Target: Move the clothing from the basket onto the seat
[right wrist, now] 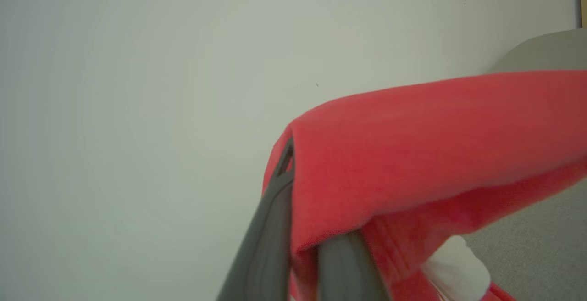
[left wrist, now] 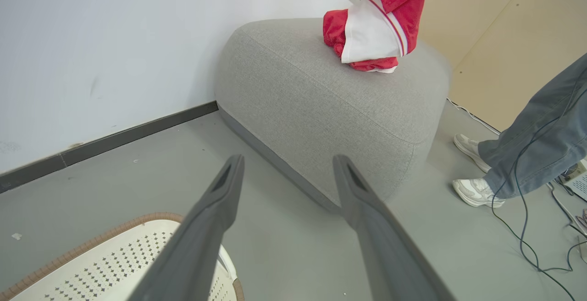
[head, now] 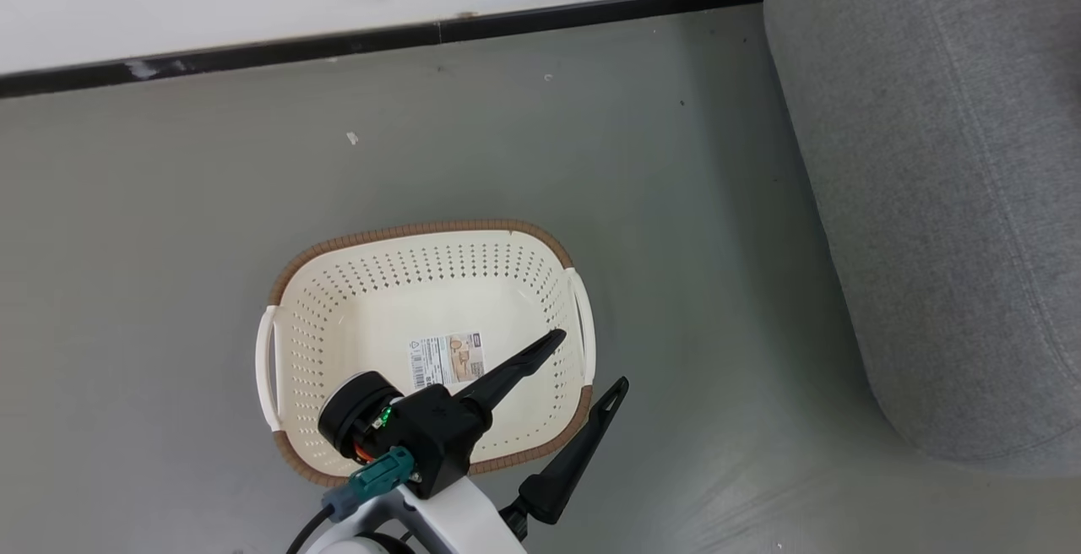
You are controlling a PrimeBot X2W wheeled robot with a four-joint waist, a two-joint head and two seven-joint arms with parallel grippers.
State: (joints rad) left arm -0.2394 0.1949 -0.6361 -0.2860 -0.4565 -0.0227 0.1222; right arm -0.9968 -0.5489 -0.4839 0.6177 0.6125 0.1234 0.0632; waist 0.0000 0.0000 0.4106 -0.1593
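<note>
Head view: the cream basket (head: 338, 301) sits on the grey floor (head: 169, 241), its bottom bare but for a paper label (head: 446, 360). My left pincer (head: 591, 360) hovers over the basket's near corner, fingers spread wide and grasping nothing. The grey seat (head: 929, 199) rises at the right.

Left wrist view: the red and white clothing (left wrist: 376, 30) has its lower folds resting on top of the seat, while its upper part is lifted out of frame. A person's legs (left wrist: 536, 140) stand beyond the seat.

Right wrist view: my right pincer (right wrist: 305, 246) is clenched on the red fabric, above the seat cushion.

I judge the task nearly done: the clothing is out of the basket. What remains is lowering it fully and letting go.
</note>
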